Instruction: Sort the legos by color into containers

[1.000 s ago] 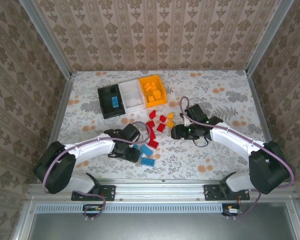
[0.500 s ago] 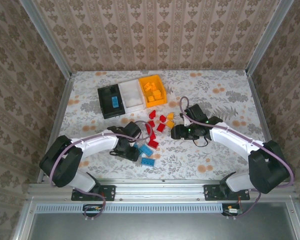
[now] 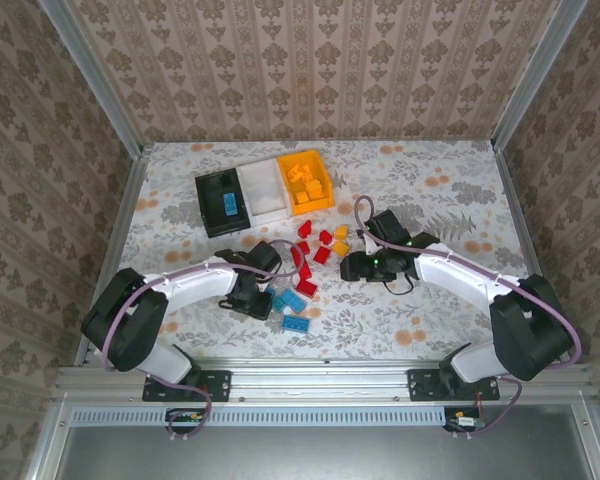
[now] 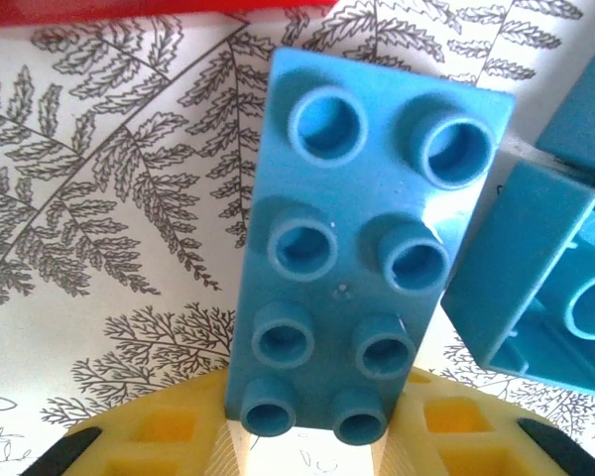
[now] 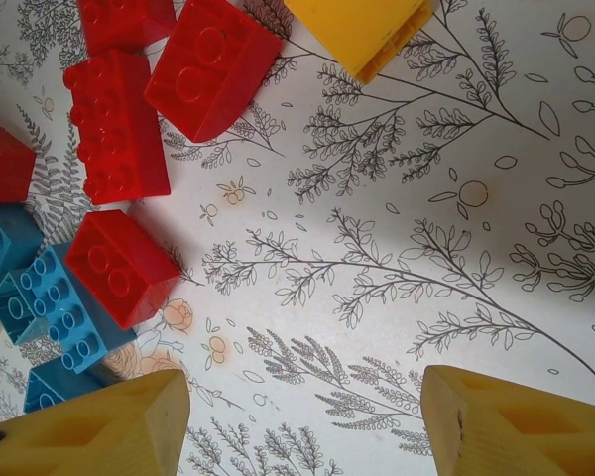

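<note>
Left wrist view: left gripper (image 4: 312, 441) pinched narrow onto one end of a long blue lego (image 4: 357, 248), flat on the table, nearside of the containers (image 3: 264, 195), well apart from them. Right gripper (image 5: 302, 416) half open, holding nothing, also nearside. Risk: end-only grip, so it may pivot or slip on lift; blue neighbour (image 4: 545, 288) just beside could drag along.

The left arm (image 3: 185, 288) bends low toward the middle. The left pincer (image 3: 264, 300) has its two yellow fingers (image 4: 149, 436) pinched on the end of a blue brick (image 4: 357, 238). The right arm (image 3: 460, 272) reaches in low from the other side, and the right pincer (image 5: 302, 416) is spread wide.
</note>
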Robot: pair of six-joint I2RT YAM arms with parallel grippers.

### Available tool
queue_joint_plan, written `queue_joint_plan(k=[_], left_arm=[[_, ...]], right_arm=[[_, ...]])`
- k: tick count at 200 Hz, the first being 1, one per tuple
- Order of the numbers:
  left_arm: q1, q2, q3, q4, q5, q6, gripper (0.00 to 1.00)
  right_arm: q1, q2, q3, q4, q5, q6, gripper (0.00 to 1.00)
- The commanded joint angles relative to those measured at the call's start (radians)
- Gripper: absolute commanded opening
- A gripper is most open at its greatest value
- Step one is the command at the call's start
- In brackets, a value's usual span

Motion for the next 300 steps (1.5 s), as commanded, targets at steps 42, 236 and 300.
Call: queue_joint_plan(k=[42,236,300], left_arm=[[0.003,-0.108,0.009,0.03,-0.021,0.015,0.3],[0.539,0.225,0.639,-0.076,-0.029,0.16,0.35],[0.569,0.486,0.893,-0.172,-0.046,0.182,0.53]], right_arm=[[0.023,0.038,0.056,0.013,0.013,0.014,0.65],[0.04,0.063,0.01,0.071,0.01,0.03,0.65],[0.052,0.065,-0.01,0.081,0.014,0.043,0.65]])
